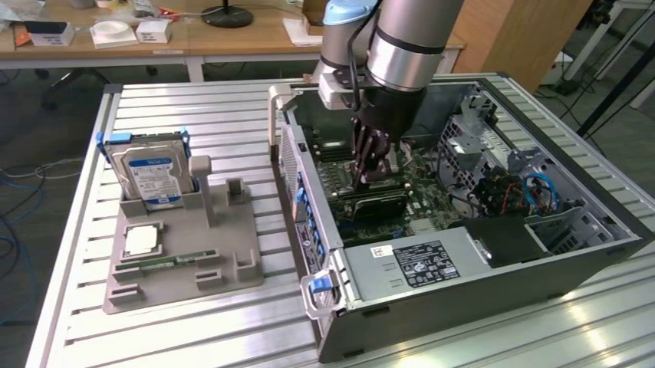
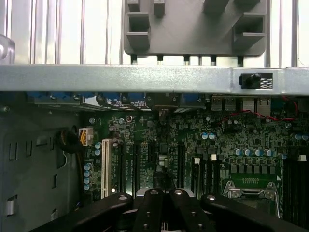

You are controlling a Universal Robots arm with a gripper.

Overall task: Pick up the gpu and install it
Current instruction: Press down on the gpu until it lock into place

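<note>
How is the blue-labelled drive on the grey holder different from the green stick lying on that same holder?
The hard drive is a boxy silver block with a blue-and-white label; the memory stick is a thin, narrow green strip. The hard drive stands propped upright at the far end of the grey holder; the memory stick lies flat near its front. Both rest on that holder, outside the open computer case.

open-topped case gives entry from above, drive cage (metal) crowding motherboard

Black-faced gpu — upright on the motherboard inside the case
</note>
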